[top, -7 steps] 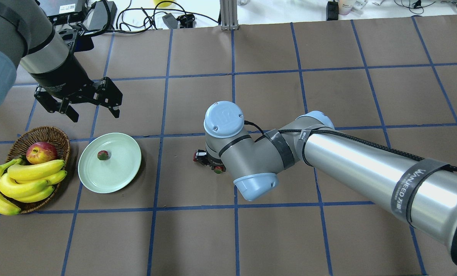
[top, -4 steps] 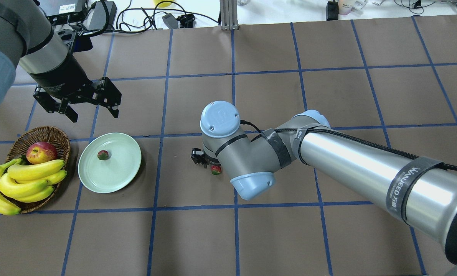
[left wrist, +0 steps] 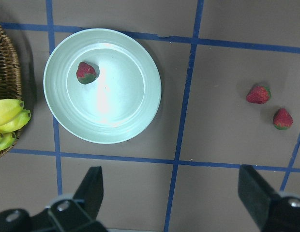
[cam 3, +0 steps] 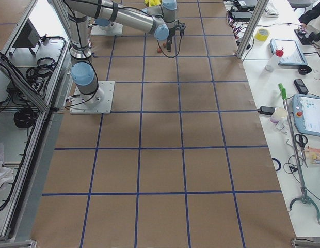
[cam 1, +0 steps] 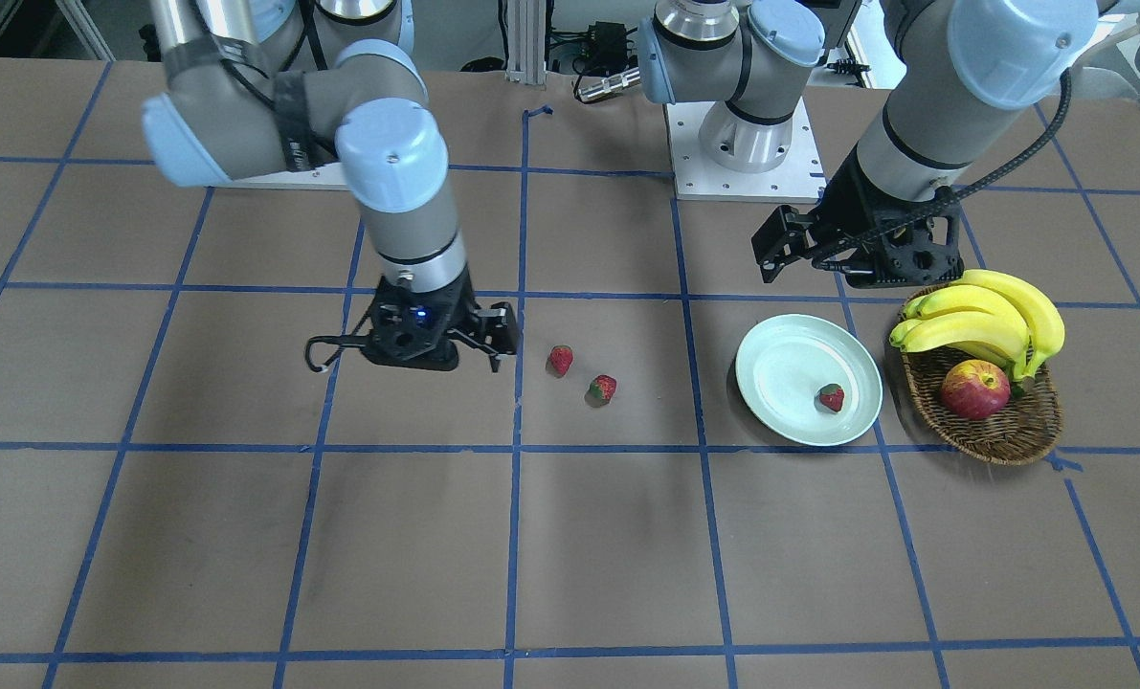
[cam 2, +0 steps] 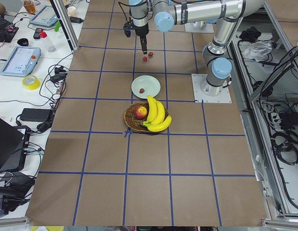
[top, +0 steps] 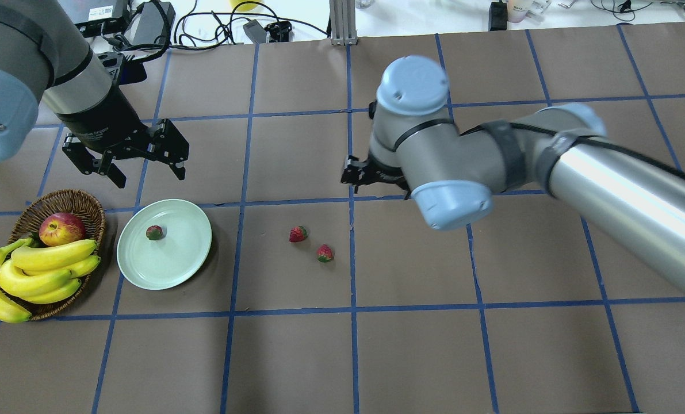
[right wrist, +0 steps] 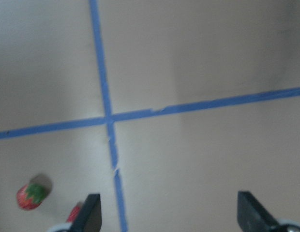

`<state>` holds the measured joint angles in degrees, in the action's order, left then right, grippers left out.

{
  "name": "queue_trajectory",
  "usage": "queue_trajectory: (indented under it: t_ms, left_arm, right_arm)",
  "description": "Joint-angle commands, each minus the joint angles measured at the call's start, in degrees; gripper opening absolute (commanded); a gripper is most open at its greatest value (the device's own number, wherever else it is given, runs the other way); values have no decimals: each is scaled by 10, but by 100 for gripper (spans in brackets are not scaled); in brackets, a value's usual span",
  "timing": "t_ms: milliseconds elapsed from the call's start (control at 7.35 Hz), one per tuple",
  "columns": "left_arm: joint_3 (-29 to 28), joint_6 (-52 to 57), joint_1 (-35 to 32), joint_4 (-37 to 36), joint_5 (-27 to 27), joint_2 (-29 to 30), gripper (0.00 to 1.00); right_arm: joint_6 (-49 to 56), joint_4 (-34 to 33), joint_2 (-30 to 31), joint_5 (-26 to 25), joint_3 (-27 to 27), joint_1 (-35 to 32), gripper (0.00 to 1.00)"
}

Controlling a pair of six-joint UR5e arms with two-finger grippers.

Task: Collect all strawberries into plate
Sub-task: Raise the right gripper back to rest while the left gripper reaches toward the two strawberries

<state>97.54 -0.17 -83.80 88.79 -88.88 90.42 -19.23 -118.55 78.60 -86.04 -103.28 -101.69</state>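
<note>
Red, soft-fleshed and light, the small green-capped strawberry nearer the plate point(cam 1: 602, 388) and the strawberry farther from the plate point(cam 1: 560, 360) lie just beside each other on the brown paper-covered bench point(cam 1: 627, 555). A third strawberry point(cam 1: 831, 397) sits in the round pale mint-green plate point(cam 1: 771, 378). Probably easily bruised, they want a light pinch across the plump sides. Left of them hangs the right claw point(cam 1: 407, 359); the left claw point(cam 1: 857, 273) hovers beyond the plate. Overhead, bare bench surrounds the pair, its far edge well away. Left wrist view: that claw is spread and empty, and a brown wicker basket point(left wrist: 7, 63) stands just left of the plate. Right wrist view: the right claw is wide apart, holding nothing.
</note>
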Motion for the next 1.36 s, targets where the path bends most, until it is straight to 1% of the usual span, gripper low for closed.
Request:
queue_trajectory:
  t_ms: [0,136,272,408,544,680,816,952,1088,1224]
  left_arm:
    - [37,-59,-28,-60,37,14,100]
    - [58,-82,-58,-107,43,26,100]
    - [84,-122,-80,-158,43,42,100]
    - [109,-181,-93,-195,45,59,100]
    - [121,-232,-109,-229,46,77,100]
    - [123,-265,-123,-240,45,100,100]
    - [124,-293,-134,-250,44,122,100]
    - [126,-306,-144,-276,44,139,100]
    - [127,-313,-147,-294,44,157,100]
    - [130,-331,-155,-311,44,171,100]
  right_arm:
    - [184,210,40,1,134,131,100]
    - [213,297,40,0,218,148,100]
    - [215,347,48,0,268,148,100]
    - [246,348,75,-2,268,149,100]
    - [294,341,82,-6,261,148,100]
    - [292,349,94,-74,241,148,100]
    - [287,344,101,-97,225,147,100]
    - [289,348,107,-87,221,146,100]
    - [287,348,110,-50,222,148,100]
    - [287,344,114,-59,222,147,100]
